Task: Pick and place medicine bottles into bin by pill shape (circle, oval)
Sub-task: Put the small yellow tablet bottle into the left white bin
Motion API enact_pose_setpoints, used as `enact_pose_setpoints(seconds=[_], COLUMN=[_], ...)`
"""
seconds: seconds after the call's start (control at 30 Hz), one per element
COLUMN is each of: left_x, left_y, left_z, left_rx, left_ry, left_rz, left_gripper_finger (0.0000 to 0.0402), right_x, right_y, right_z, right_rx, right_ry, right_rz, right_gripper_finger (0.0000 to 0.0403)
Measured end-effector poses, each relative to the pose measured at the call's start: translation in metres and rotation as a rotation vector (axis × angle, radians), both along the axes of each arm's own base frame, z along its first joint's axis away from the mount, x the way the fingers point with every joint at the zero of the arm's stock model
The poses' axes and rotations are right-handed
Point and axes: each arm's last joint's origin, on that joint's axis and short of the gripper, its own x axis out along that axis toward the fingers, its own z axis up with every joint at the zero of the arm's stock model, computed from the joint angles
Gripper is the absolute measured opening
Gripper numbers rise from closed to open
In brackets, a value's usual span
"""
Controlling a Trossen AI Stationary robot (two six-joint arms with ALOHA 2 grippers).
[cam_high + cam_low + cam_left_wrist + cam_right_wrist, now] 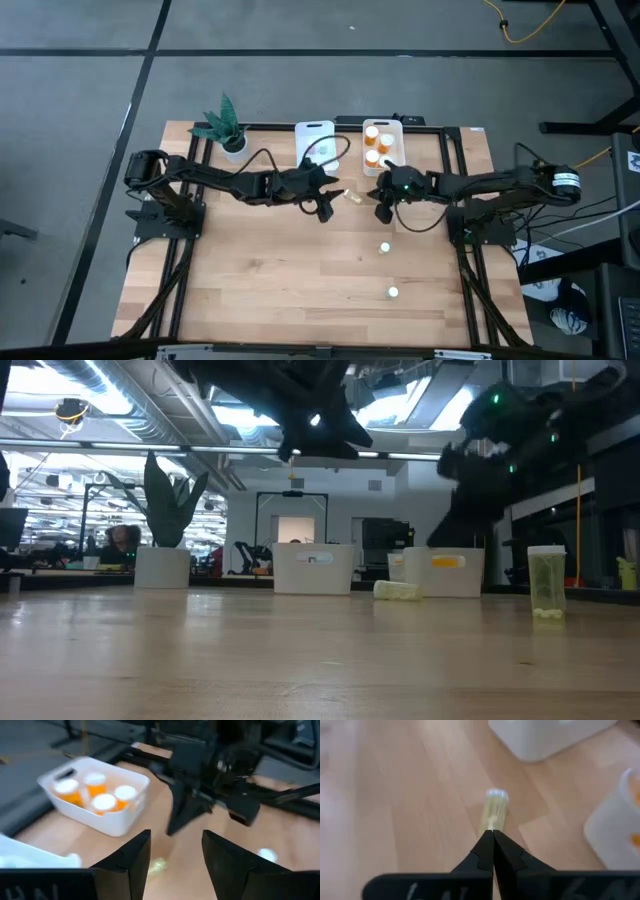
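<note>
A pale greenish bottle (352, 197) lies on its side on the table between my two grippers; it also shows in the low view (397, 590). My left gripper (325, 207) hangs open and empty to its left, above the table (172, 855). My right gripper (385, 210) is shut and empty to its right, its tips (492, 834) pointing at the bottle (495, 807) from above it. Two more pale bottles (384, 247) (393, 292) stand nearer the front. Several orange bottles with white caps (95, 792) stand in the right-hand white bin (397, 128).
A second white bin (315, 140) stands left of the bin with the orange bottles, both at the table's far edge. A potted green plant (225, 125) stands at the far left. Bare wood lies toward the near edge (280, 290).
</note>
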Motion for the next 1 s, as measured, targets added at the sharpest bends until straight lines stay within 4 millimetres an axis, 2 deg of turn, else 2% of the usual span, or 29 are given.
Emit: enact_pose_setpoints(seconds=[0.13,0.27,0.4,0.57,0.83,1.0], left_x=[0.006,0.020,0.041,0.063,0.076,0.075], left_y=[0.018,0.042,0.051,0.044,0.036,0.036], left_z=[-0.014,-0.032,-0.046,-0.047,-0.043,-0.047], left_rx=[-0.076,-0.123,-0.031,0.152,0.232,0.106], left_ry=[0.034,0.089,0.158,0.222,0.330,0.319], left_rz=[-0.011,-0.036,-0.123,-0.226,-0.205,-0.183], left_gripper_finger=[0.0169,0.0169,0.0169,0.0169,0.0169,0.0181], right_x=[-0.009,-0.028,-0.051,-0.079,-0.110,-0.116], right_y=[0.002,0.007,0.017,0.028,0.034,0.034], right_z=[0.033,0.061,0.081,0.093,0.103,0.103], right_rx=[-0.004,-0.012,0.003,0.043,0.037,0.032], right_ry=[-0.052,-0.080,-0.144,-0.203,-0.278,-0.286], right_rz=[-0.026,-0.066,-0.056,-0.039,-0.046,-0.053], right_gripper_finger=[0.0003,0.0003,0.0003,0.0003,0.0003,0.0004])
